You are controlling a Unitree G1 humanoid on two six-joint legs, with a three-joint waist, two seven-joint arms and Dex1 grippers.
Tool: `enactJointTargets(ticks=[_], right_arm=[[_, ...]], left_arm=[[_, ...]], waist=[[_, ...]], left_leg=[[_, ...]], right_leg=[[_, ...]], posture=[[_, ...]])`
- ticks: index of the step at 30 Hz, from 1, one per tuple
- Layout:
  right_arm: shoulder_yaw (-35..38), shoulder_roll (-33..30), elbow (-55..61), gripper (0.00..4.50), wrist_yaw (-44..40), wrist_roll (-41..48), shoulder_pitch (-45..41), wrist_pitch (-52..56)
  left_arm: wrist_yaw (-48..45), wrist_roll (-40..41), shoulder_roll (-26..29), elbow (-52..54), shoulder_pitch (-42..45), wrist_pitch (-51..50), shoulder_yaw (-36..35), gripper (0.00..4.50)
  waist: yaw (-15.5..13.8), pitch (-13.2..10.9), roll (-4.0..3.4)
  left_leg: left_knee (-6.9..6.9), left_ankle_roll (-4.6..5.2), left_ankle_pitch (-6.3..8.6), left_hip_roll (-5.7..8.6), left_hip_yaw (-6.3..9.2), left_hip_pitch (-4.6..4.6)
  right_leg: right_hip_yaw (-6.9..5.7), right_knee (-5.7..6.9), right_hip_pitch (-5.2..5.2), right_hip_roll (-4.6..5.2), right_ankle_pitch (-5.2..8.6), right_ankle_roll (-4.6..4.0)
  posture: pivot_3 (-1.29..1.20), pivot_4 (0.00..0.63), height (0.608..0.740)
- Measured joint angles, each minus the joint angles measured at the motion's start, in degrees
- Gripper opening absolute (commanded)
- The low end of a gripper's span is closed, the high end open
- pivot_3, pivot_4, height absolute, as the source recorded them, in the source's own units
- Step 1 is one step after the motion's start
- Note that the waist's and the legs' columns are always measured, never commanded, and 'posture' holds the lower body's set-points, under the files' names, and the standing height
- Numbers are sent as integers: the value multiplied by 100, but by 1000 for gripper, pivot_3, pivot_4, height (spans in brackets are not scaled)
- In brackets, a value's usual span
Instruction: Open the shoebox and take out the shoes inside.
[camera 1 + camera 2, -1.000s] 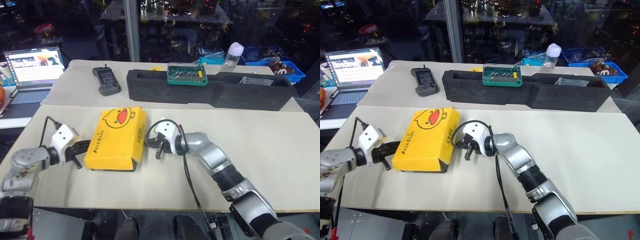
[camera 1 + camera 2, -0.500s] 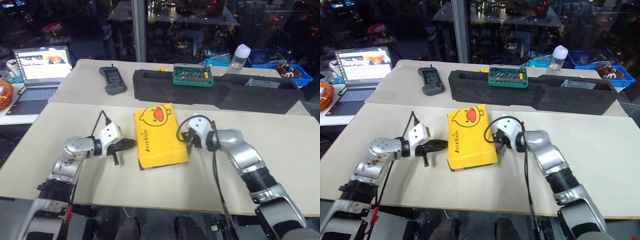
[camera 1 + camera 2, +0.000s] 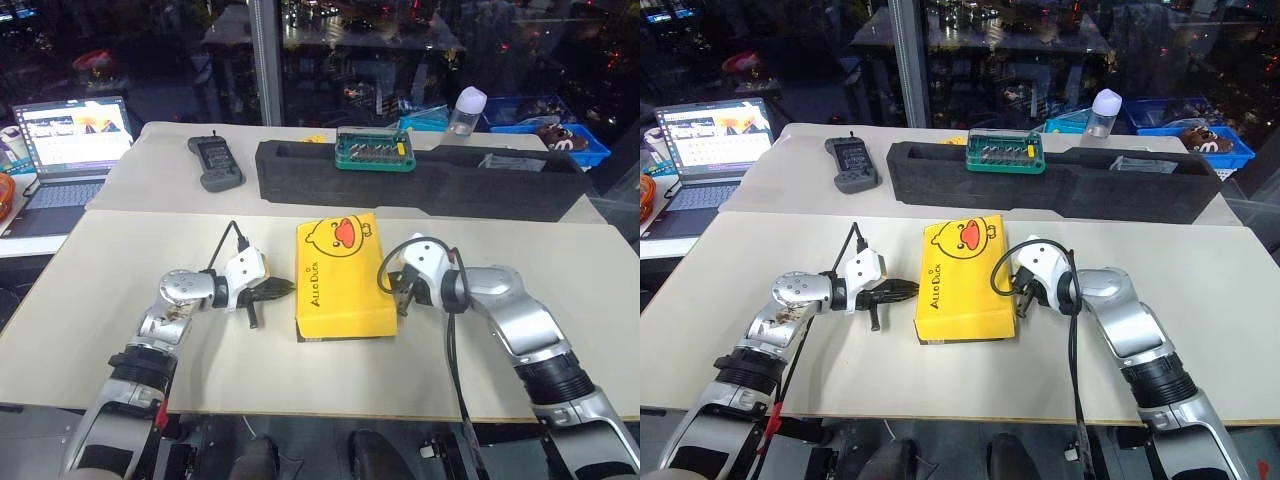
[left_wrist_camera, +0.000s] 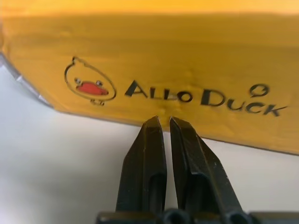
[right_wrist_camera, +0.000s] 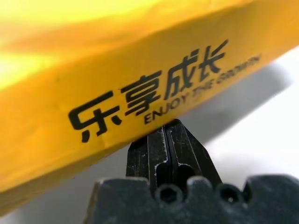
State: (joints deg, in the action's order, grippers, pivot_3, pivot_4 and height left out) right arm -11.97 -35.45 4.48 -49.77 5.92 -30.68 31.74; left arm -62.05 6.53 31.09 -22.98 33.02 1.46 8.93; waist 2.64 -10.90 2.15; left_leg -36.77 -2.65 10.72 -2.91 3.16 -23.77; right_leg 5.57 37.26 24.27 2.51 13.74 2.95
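The shoebox lies flat and closed on the near table, its yellow duck lid facing up. My left gripper is shut, and its fingertips touch the box's left side just below the "AlloDuck" lettering. On the opposite side my right gripper is also shut, its tip against the lower edge of the lid's printed side. The box sits squeezed between both grippers. The shoes are hidden.
Behind the box, on the far table, lies a long black foam tray with a green bit case on it. A grey handheld device and a laptop are at the back left, a bottle and blue bin back right.
Both grippers have moved to the right with the shoebox between them. The box slid right across the table and turned to lie nearly straight. Both grippers stayed shut.
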Motion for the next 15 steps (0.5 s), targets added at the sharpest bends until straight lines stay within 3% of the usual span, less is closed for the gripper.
enactJointTargets(ticks=[7, 11, 15], right_arm=[[1, -37, 2, 0, -114, 1, 9, -2], [82, -293, -82, 0, -266, -2, 127, -48], [113, -272, -298, 0, -448, 31, 22, -191]], left_arm=[[300, 235, 222, 643, -586, -126, -511, 373], [598, 1111, 607, 2200, -2037, -1300, -1568, 373], [1220, 2208, 435, 3877, -3081, -2516, -2284, 373]], waist=[[68, 0, 0], [129, -1, -2], [81, -2, -1]], left_leg=[[4, 1, 1, -3, 0, -1], [6, 2, 2, -3, -1, -2], [-7, 0, 0, -3, -2, 3]], right_leg=[[2, -1, 3, 0, 0, 0], [2, 0, 3, 5, 1, 0], [1, -2, -9, 6, -4, 5]], posture=[[0, 150, 715], [0, 150, 715], [0, 150, 715]])
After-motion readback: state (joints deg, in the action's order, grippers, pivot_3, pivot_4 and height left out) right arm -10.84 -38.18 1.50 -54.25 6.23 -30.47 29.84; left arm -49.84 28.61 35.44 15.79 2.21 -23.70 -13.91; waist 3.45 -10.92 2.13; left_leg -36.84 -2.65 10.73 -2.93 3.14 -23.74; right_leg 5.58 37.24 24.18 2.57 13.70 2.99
